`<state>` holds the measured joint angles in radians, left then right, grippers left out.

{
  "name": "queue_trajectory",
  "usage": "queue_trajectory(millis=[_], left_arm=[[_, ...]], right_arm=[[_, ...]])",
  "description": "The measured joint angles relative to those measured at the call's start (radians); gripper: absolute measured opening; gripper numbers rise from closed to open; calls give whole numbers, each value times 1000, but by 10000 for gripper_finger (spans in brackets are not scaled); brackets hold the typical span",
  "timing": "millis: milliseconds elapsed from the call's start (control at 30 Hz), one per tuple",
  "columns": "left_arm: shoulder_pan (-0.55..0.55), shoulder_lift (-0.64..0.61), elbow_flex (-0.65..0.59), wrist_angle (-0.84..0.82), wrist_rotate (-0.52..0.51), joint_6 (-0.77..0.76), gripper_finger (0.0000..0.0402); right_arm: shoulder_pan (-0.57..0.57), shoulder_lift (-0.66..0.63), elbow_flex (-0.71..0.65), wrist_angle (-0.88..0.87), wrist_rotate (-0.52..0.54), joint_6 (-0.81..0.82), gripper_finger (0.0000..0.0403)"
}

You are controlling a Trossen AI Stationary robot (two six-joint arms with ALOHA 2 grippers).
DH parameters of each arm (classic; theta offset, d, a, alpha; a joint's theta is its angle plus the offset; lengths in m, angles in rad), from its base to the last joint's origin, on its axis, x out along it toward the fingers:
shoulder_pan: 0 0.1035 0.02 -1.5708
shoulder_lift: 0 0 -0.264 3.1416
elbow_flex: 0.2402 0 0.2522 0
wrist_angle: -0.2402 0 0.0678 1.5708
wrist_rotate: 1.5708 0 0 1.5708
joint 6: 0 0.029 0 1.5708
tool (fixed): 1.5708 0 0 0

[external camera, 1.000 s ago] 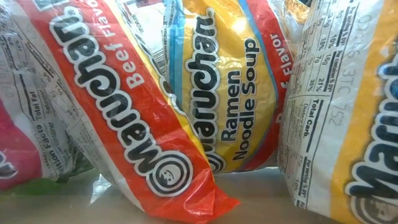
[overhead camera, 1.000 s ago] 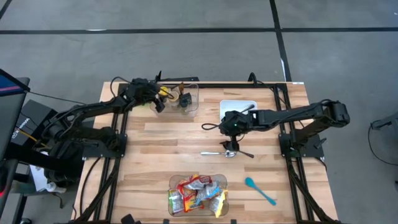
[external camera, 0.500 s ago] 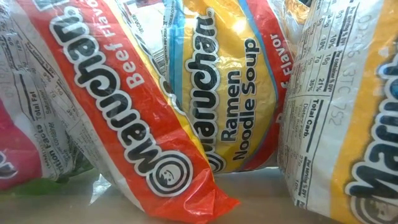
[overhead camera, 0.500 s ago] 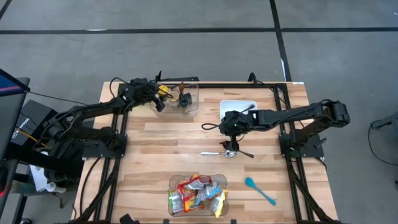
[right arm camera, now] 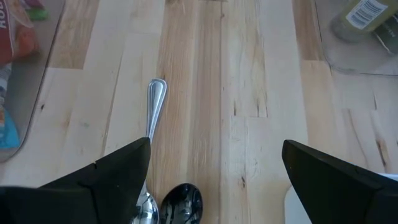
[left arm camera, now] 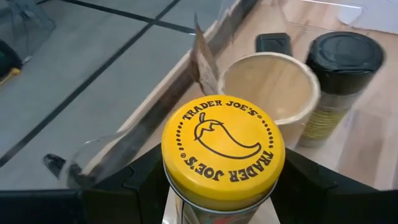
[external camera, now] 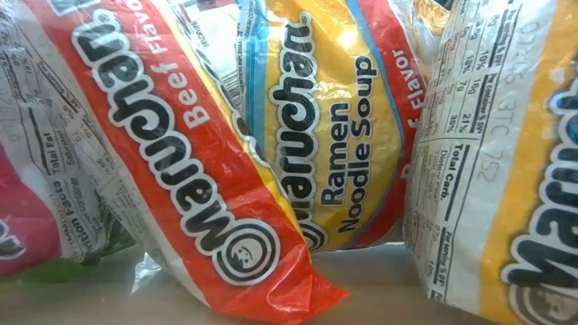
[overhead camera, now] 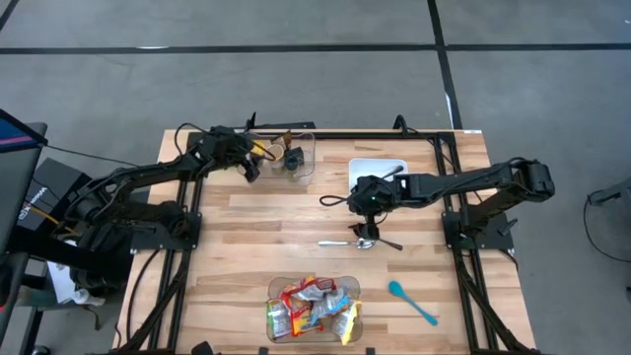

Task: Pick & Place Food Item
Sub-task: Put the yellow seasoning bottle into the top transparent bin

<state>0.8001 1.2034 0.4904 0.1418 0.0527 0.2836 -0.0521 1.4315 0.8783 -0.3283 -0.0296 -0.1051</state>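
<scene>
Meanwhile left gripper (left arm camera: pixel 217 186) holds yellow-lidded jar (left arm camera: pixel 222 149) at table's (overhead camera: pixel 246 237) far edge.

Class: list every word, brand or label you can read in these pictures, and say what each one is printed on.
"TRADER JOE'S", twice around a chilli drawing: yellow lid of the jar in the left hand.
"Maruchan", "Beef Flavor": red ramen packet.
"Maruchan", "Ramen Noodle Soup": yellow ramen packet.
"Total Fat", "Total Carb.": nutrition panel; its other print is too small to read.
</scene>
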Motion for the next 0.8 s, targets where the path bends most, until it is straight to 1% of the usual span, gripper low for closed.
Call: queue_trajectory(millis=[167,333,500,800], left_arm=[[0,8,1,-2,10,-2,216],[0,50,3,6,25,-21,216],[0,86,2,42,25,-26,216],[0,89,1,37,24,-34,222]], right_arm=[[0,0,0,0,0,0,358],[0,0,0,0,-1,0,358],[0,0,0,1,-25,0,358],[0,0,0,1,-26,0,358]])
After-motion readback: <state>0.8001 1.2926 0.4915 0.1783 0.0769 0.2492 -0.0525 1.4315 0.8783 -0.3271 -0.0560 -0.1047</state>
